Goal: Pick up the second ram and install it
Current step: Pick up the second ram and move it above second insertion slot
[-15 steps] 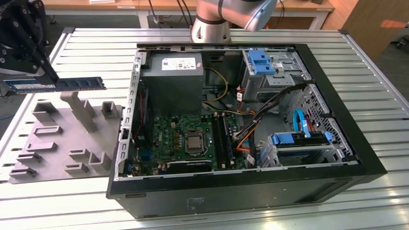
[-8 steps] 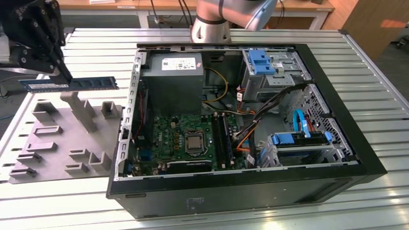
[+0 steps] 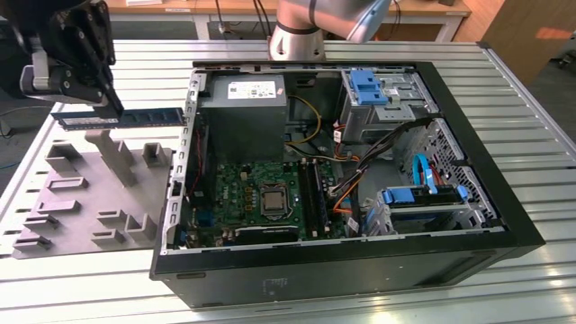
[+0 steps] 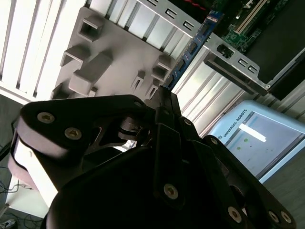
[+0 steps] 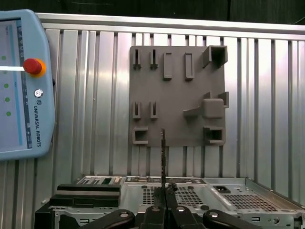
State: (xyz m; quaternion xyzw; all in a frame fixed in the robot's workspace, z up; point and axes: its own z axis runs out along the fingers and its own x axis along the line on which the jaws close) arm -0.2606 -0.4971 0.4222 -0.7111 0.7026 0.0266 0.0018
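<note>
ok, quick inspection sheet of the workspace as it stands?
Surface: slatted metal table, carrying the tray and the case.
Job's things: second ram held level in the air, between the grey tray and the open computer case; green motherboard lies inside the case.
Clutter: nothing seen.
Grippers: gripper shut on the second ram.
Cables: yellow, orange, blue and black cables run inside the case beside the motherboard.
Surroundings: teach pendant near the table; wooden desks behind.
</note>
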